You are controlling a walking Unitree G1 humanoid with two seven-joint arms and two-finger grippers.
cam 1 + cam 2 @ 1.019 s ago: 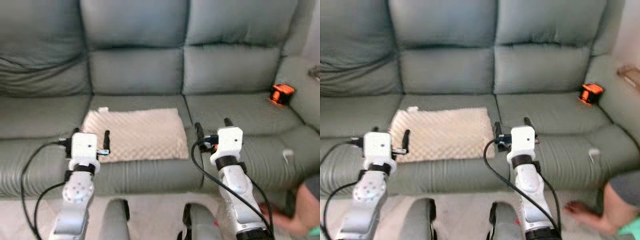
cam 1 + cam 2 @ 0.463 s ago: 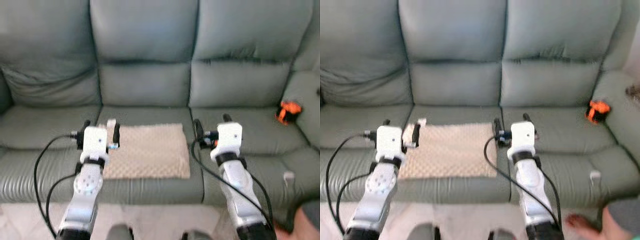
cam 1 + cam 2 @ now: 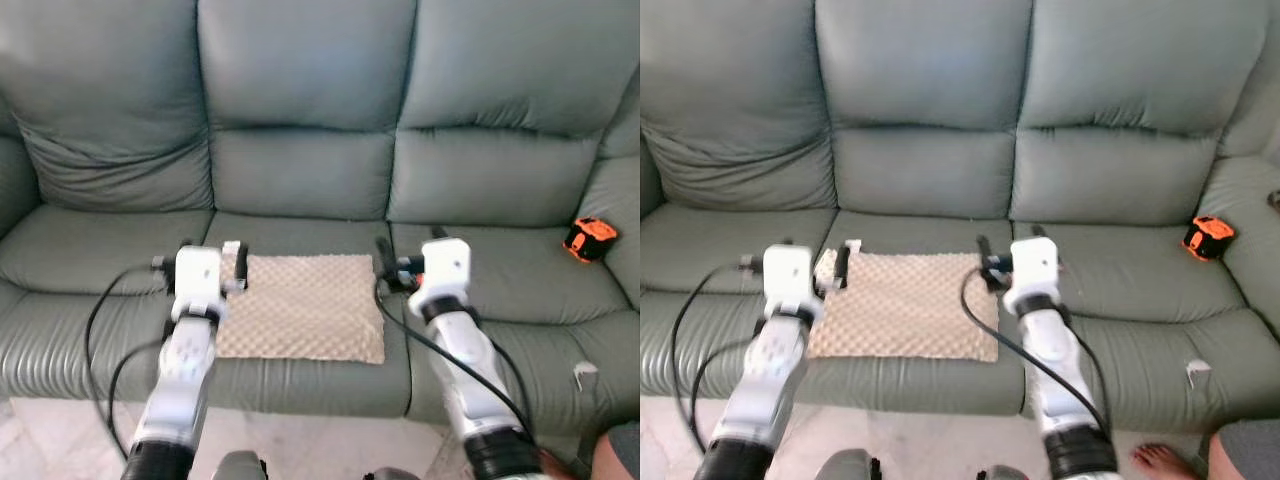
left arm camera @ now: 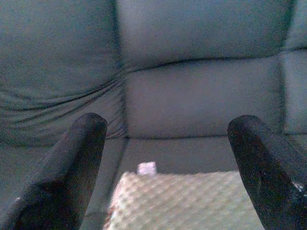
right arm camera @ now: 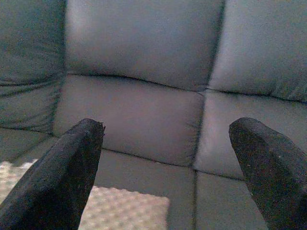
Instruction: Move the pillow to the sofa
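A flat beige dimpled pillow (image 3: 305, 305) lies on the middle seat cushion of the grey-green sofa (image 3: 300, 190), with a small white tag (image 4: 146, 168) at its back left corner. My left gripper (image 3: 200, 262) hovers open over the pillow's left edge, holding nothing. Over the right edge, my right gripper (image 3: 408, 252) also stands open and holds nothing. In the wrist views the black fingers (image 4: 72, 167) (image 5: 62, 172) are spread wide, and the pillow (image 5: 120, 211) shows low between them.
An orange and black object (image 3: 588, 238) rests on the right seat cushion near the armrest. A small white scrap (image 3: 584, 372) sits on the sofa's front right edge. A person's foot (image 3: 1160, 462) and knee (image 3: 1245, 455) are on the pale floor at the lower right.
The camera has pulled back and tilted up, so more of the sofa back shows. Both grippers have risen with it and stay open beside the pillow, which lies unmoved.
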